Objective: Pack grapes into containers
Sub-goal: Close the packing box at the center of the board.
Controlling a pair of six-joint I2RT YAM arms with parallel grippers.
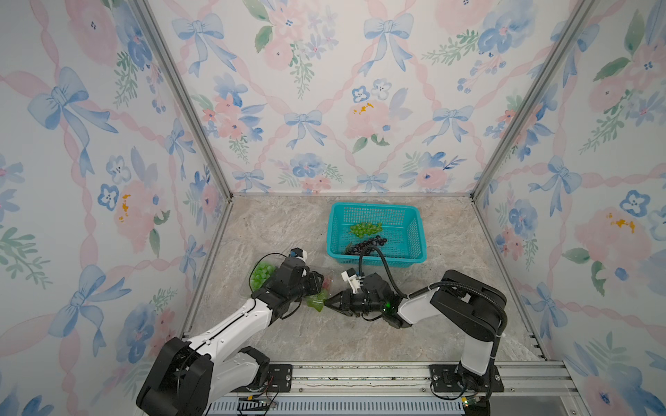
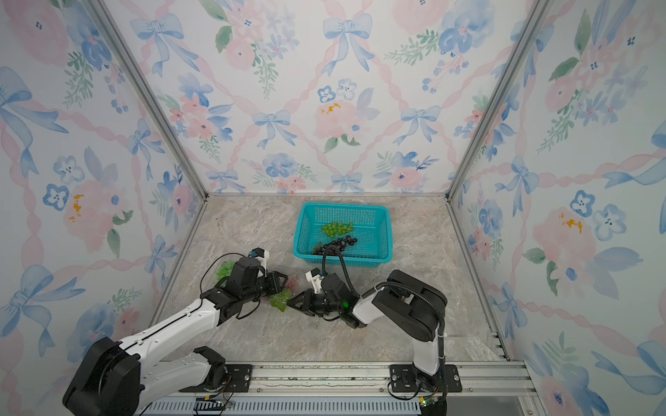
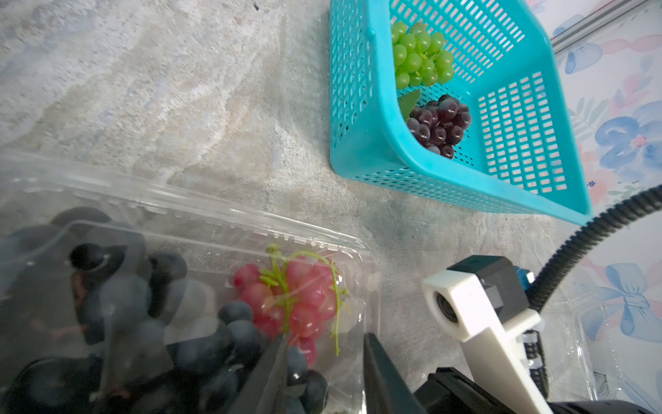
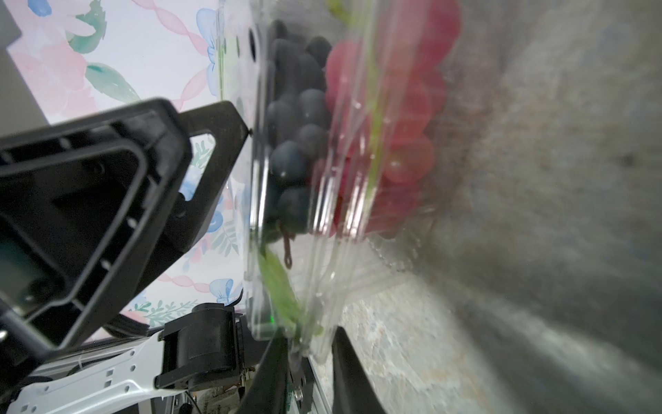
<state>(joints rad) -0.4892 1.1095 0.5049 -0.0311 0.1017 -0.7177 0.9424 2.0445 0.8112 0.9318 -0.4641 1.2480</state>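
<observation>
The right gripper [image 4: 310,333] pinches the edge of a clear container [image 3: 215,229]; the left gripper [image 3: 324,338] straddles its corner, grip impossible to tell. Inside lie red grapes [image 3: 297,297] and dark grapes [image 3: 215,344]. At 1 o'clock on the tabletop [image 1: 288,223], a basket [image 1: 374,207] holds green grapes [image 1: 365,228] and a purple bunch [image 1: 367,245].

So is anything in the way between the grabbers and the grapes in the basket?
Just the basket's near wall. The green grapes and dark grapes lie inside, behind it, so reaching in from above looks best. Nothing visible lies on the table between it and the left gripper or right gripper.
</observation>
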